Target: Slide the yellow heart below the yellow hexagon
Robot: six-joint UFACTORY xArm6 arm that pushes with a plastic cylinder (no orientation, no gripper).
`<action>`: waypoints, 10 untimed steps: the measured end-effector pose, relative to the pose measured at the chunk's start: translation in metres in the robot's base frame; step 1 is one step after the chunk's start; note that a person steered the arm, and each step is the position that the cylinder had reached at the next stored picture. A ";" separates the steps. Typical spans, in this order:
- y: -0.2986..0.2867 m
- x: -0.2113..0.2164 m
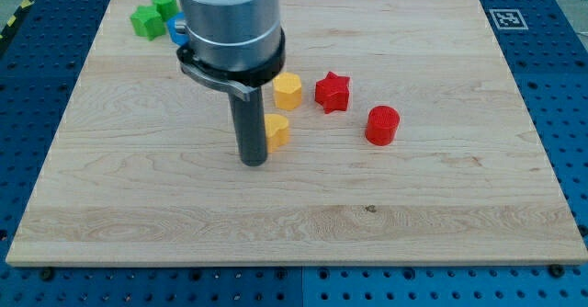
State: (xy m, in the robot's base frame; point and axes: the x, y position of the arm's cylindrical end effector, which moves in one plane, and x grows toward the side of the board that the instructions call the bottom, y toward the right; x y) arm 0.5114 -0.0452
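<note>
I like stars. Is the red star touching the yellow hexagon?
No, the red star sits apart from the yellow hexagon, with bare board between them.

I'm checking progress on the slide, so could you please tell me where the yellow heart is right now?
The yellow heart sits left of the board's centre, just below the yellow hexagon, with my tip in front of its left part.

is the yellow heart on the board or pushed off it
On the board: the yellow heart lies flat on the wooden board, below the yellow hexagon, beside my tip.
</note>
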 end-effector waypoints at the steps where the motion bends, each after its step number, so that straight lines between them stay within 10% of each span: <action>1: 0.019 0.002; 10: 0.010 -0.011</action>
State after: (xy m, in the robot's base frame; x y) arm 0.5006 -0.0347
